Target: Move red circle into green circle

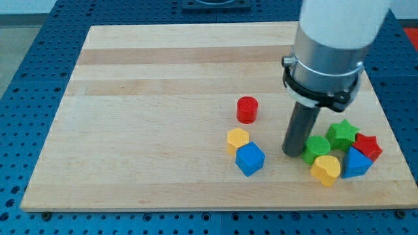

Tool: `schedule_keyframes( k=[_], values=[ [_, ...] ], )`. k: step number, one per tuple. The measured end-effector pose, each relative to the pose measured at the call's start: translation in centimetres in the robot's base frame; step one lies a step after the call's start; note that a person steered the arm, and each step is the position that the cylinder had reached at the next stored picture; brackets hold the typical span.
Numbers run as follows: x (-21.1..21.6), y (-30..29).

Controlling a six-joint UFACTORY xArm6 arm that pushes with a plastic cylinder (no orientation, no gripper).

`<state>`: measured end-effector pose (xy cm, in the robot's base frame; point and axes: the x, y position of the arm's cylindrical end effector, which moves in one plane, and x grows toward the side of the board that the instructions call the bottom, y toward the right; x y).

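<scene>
The red circle (247, 109) stands on the wooden board (163, 98), right of centre. The green circle (318, 147) lies further toward the view's right and lower, in a cluster of blocks. My tip (293, 153) rests on the board just left of the green circle, touching or nearly touching it, and to the lower right of the red circle, about a block and a half away. The dark rod hangs from a wide grey and white arm body at the view's top right.
A yellow hexagon (238, 139) and a blue cube (249, 158) sit just below the red circle. A green star (341, 133), red star (368, 145), blue triangle (356, 162) and yellow heart (325, 170) crowd around the green circle near the board's right edge.
</scene>
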<state>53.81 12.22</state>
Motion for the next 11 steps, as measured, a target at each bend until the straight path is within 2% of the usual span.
schedule_keyframes(
  k=[1, 2, 4, 5, 6, 7, 9, 10, 11],
  values=[
    [0.0, 0.0],
    [-3.3, -0.8],
    [-14.0, -4.0],
    [-13.9, -9.6],
    [-11.0, -11.0],
    [-8.7, -5.5],
    [-3.9, 1.0],
    [-4.7, -1.6],
    [-7.4, -7.5]
  ],
)
